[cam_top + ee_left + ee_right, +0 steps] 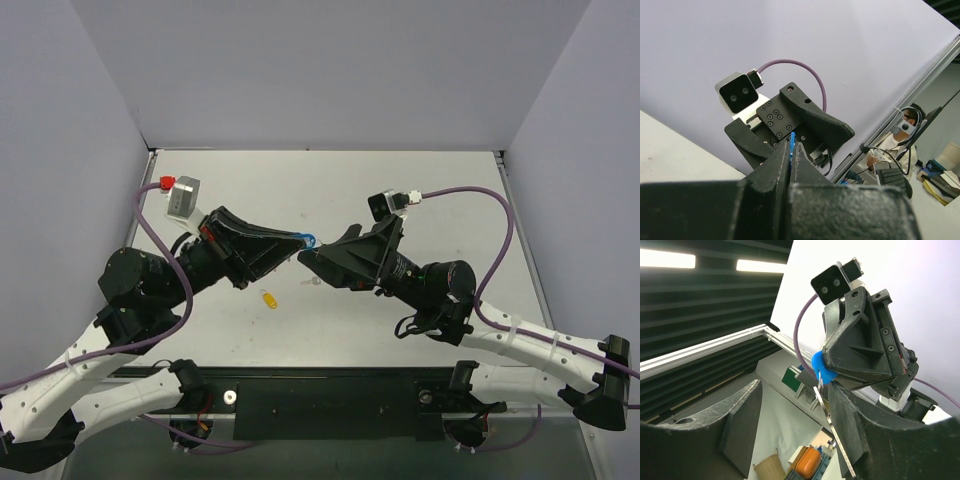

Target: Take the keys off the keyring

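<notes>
The left gripper (298, 243) is pressed together on the blue tag of the keyring (819, 367), holding it in the air over the middle of the bench (400, 200). In the left wrist view the tag shows only as a thin blue edge between the pads. One key hangs from the thin ring below the tag. The right gripper (795, 385) faces the left one tip to tip, its jaws spread. A silver blade lies along the inner face of one finger (845, 425), well apart from the other. A yellow tag (269, 298) lies on the bench, toward its near edge.
</notes>
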Motion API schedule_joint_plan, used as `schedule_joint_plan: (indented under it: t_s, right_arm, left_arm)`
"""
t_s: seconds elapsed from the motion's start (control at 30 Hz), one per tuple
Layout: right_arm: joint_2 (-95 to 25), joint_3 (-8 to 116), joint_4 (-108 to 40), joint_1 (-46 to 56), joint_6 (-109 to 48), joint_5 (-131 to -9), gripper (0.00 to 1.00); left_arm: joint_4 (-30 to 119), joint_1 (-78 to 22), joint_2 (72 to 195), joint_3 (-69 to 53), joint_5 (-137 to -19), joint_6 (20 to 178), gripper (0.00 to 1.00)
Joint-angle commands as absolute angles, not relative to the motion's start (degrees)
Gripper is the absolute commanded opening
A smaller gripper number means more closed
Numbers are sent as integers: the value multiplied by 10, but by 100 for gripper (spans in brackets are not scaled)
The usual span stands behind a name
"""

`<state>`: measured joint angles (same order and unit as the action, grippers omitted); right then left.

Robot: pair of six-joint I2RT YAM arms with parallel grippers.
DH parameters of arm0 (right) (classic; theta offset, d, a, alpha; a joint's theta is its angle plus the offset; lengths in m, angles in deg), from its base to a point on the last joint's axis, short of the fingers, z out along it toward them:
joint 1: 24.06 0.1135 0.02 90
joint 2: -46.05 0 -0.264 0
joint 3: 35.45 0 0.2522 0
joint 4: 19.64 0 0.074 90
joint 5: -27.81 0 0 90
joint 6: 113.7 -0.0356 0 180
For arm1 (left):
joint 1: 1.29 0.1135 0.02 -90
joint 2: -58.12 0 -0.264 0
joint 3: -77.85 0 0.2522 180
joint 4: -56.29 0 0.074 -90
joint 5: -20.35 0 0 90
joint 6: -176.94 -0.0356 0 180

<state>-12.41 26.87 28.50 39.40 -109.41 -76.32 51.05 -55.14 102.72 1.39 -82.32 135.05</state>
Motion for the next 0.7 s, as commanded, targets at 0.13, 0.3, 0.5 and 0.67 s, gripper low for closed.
schedule_joint_plan:
  t_s: [0.13,0.3,0.5,0.67]
  right_arm:
    - [-106,282,301,398,-1071,-756,46]
    - [-100,278,276,398,-1061,-752,42]
    - [-102,279,259,398,-1055,-751,42]
    - [-99,276,252,398,-1050,-743,41]
  left_arm:
    - [496,-549,1013,-17,-805,1331,0]
    - [490,-549,1015,-24,-804,1328,0]
    - [486,-549,1008,-24,-801,1325,0]
    - [478,-548,1001,-21,-793,1324,0]
